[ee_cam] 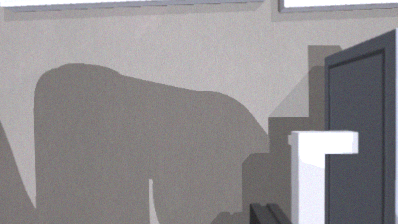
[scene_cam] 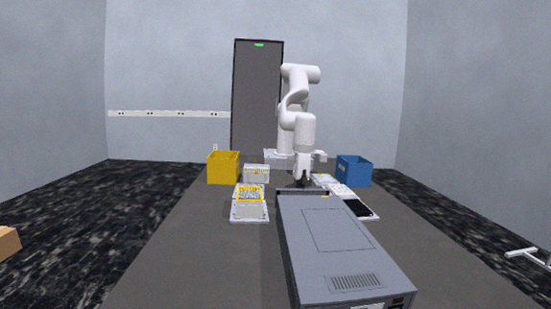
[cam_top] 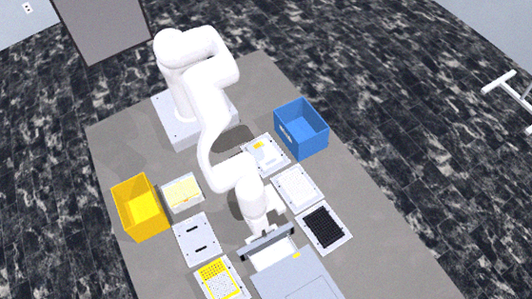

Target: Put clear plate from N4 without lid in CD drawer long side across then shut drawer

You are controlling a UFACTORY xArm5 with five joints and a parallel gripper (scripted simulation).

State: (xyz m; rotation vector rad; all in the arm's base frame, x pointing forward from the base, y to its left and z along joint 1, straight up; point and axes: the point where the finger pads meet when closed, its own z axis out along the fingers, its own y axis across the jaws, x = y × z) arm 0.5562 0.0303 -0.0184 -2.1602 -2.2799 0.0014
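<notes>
We judge the drawer is being pushed shut, so we should keep the press square on the dark front panel (cam_top: pixel 265 241) of the white drawer (cam_top: pixel 272 254), low centre of the top view, until the small orange lamp (cam_top: pixel 296 256) on the long grey cooler (scene_cam: pixel 343 253) goes out. The white arm's fingers (cam_top: pixel 265 234) are fully closed, holding nothing, resting against that panel. We cannot make out the clear plate in the drawer's visible white part on the table (cam_top: pixel 387 252).

Bench top (ee_cam: pixel 150 55) under a broad shadow (ee_cam: pixel 135 150) — a dark panel (ee_cam: pixel 357 105) behind a white bracket (ee_cam: pixel 320 145).
</notes>
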